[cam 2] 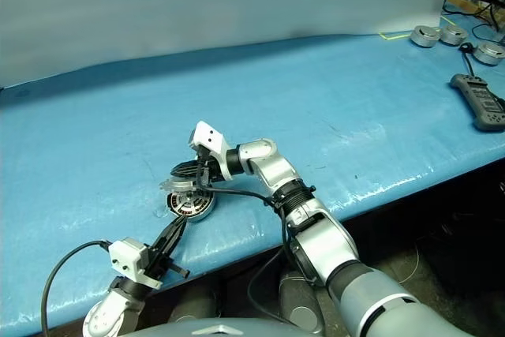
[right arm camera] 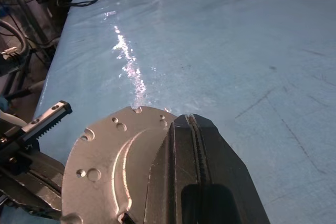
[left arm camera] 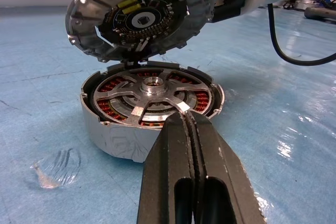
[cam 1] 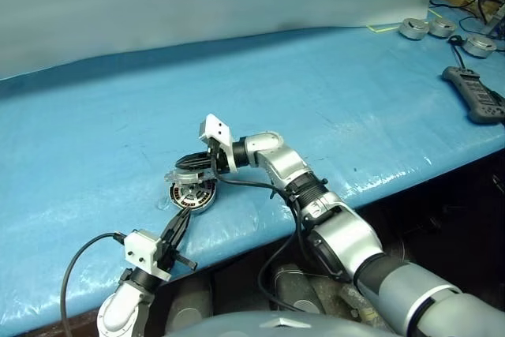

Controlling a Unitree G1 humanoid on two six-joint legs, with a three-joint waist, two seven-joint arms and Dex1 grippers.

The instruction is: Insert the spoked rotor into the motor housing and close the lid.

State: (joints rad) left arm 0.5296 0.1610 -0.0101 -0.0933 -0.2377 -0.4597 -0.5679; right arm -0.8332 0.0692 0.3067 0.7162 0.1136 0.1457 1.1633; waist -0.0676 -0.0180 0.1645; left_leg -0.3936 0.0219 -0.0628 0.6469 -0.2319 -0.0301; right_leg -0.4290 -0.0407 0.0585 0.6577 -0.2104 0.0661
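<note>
Glossy blue plastic sheet over table (cam 1: 331, 108), wrinkled, with glare. Housing (left arm camera: 123, 140) of bright silver metal, copper windings inside. Rotor (left arm camera: 152, 90) with shiny silver metal spokes. Lid (right arm camera: 110, 166) of brushed silver-grey metal outside. Matt black fingers (left arm camera: 181, 171), smooth.

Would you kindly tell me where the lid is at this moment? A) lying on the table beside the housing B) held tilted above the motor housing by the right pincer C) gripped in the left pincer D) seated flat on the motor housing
B: the right pincer holds the lid tilted above the motor housing, whose spoked rotor lies uncovered inside.
</note>
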